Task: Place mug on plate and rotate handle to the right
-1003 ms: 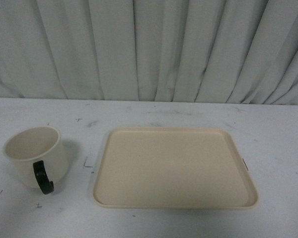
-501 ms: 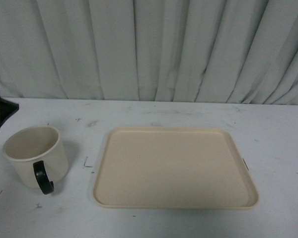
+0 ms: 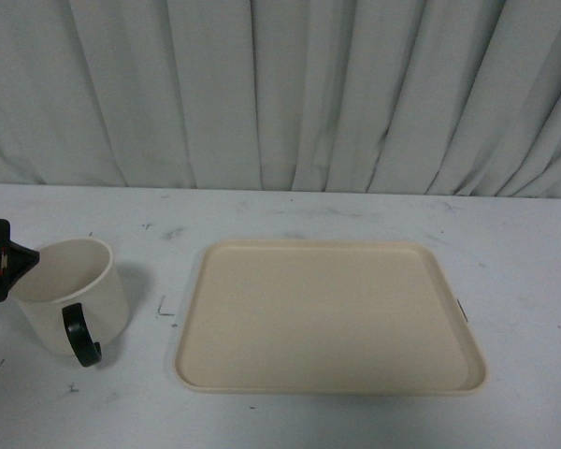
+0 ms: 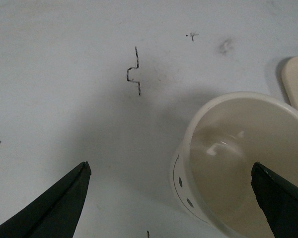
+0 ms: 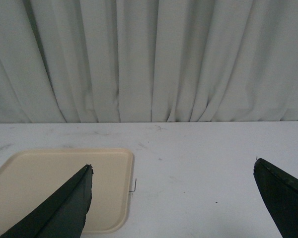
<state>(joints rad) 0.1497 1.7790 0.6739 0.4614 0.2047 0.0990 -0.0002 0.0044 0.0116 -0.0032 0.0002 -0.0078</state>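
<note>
Closest to me on the white table [image 3: 280,416] is the mug's black handle [image 3: 80,335], which points toward the front camera and a touch to the right. The cream mug [image 3: 75,290] stands upright and empty on the bare table, left of the plate and apart from it, not on it. The beige plate [image 3: 327,318] lies flat just right of centre with nothing on it, and a small pen mark [image 3: 165,309] sits on the table in the gap between the two. At the mug's left rim I see my left gripper [image 3: 0,260] reaching in from the picture's edge. From the left wrist camera its jaws are spread wide and grasp nothing: one finger [image 4: 280,198] hangs over the mug's mouth and the other over bare table outside the wall, so the rim lies between them. I can't tell whether either finger touches the mug. A few black dots printed on the mug's outer wall show there too. My right gripper [image 5: 172,165] is also spread wide and empty, held over the table with a corner of the plate beyond one finger. Farthest back, a pale pleated curtain [image 3: 280,94] closes off the table's far edge.
</note>
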